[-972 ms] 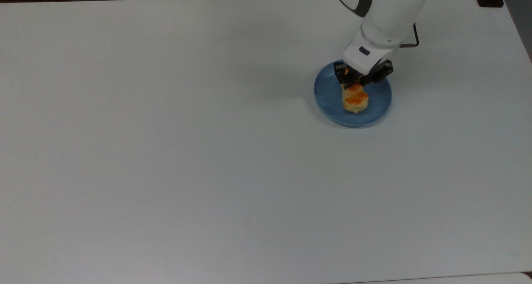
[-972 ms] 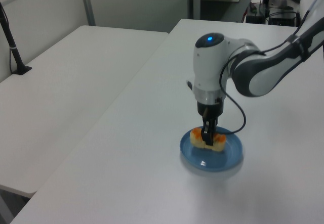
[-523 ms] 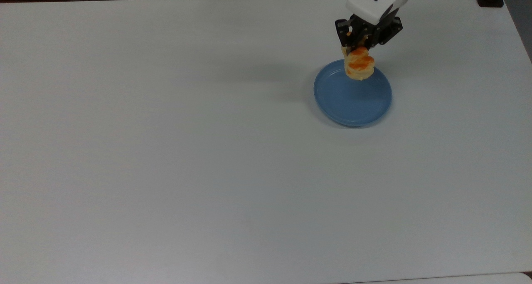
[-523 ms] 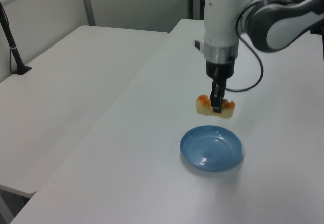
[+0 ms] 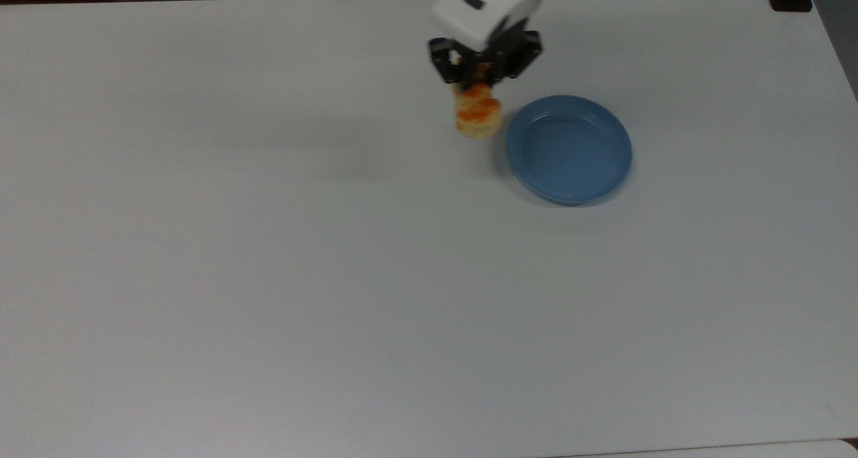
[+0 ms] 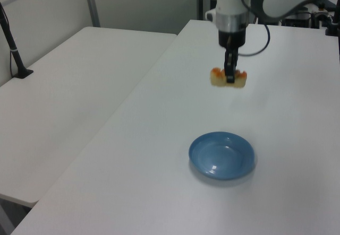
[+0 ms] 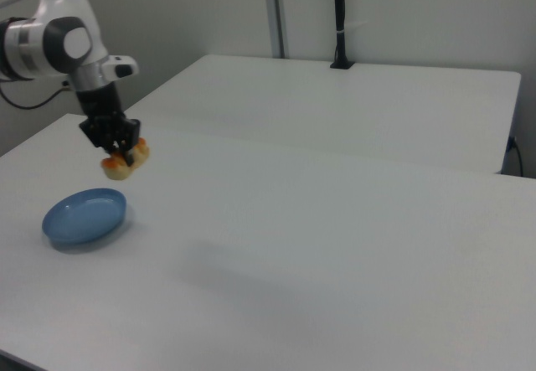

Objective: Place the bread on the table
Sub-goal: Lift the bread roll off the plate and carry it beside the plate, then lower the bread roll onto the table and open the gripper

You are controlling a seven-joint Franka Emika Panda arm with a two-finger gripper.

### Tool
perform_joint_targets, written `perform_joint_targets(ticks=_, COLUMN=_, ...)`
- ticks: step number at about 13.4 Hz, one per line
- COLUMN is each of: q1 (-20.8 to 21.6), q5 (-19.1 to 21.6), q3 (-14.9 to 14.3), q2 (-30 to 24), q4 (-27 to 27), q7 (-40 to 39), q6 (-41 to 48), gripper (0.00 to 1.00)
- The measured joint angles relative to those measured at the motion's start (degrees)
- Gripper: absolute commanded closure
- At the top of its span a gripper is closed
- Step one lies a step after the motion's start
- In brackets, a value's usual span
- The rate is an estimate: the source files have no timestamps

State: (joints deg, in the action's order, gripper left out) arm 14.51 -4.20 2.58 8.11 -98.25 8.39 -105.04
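The bread [image 6: 228, 79], a pale loaf with orange-glazed bumps, is being held clear above the smooth white table [image 5: 268, 277] by the downward-pointing gripper [image 6: 229, 77], its fingers clamped on it, just beside the round blue plate [image 5: 606, 169]

The top view looks straight down on the white table [image 5: 335, 277] from high up. The left view and the right view look from opposite low sides, slanting across it. All three share the blue plate [image 5: 570, 149] [image 6: 221, 155] [image 7: 84, 215] and the table around it
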Motion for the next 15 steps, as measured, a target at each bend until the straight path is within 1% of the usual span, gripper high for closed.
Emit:
perform_joint_targets(ticks=2, q1=-6.5, q5=0.0, q3=-0.1, q2=-2.4, q4=-2.1, q7=-6.2, q6=0.2, gripper=0.70)
perform_joint_targets(ticks=3, q1=-8.9, q5=0.0, q3=-0.1, q2=-3.0, q4=-2.8, q7=-8.3, q6=0.2, gripper=0.70)
perform_joint_targets(ticks=4, q1=-10.1, q5=0.0, q3=-0.1, q2=-3.0, q4=-3.3, q7=-9.2, q6=0.2, gripper=0.70)
perform_joint_targets(ticks=6, q1=-10.6, q5=0.0, q3=0.0, q2=-2.9, q4=-6.2, q7=-9.5, q6=-1.6, gripper=0.70)
perform_joint_targets(ticks=9, q1=-10.8, q5=0.0, q3=0.1, q2=-2.2, q4=-14.5, q7=-9.5, q6=-11.5, gripper=0.70)
perform_joint_targets(ticks=11, q1=-11.6, q5=0.0, q3=0.1, q2=-0.2, q4=-17.0, q7=-9.5, q6=-16.5, gripper=0.69)
perform_joint_targets(ticks=13, q1=-12.0, q5=0.0, q3=0.1, q2=2.0, q4=-17.2, q7=-9.4, q6=-18.8, gripper=0.57)
perform_joint_targets(ticks=14, q1=-12.2, q5=0.0, q3=0.1, q2=3.1, q4=-17.2, q7=-9.4, q6=-19.9, gripper=0.46)
perform_joint_targets(ticks=15, q1=-12.3, q5=0.0, q3=0.1, q2=4.4, q4=-17.3, q7=-9.4, q6=-21.0, gripper=0.36)
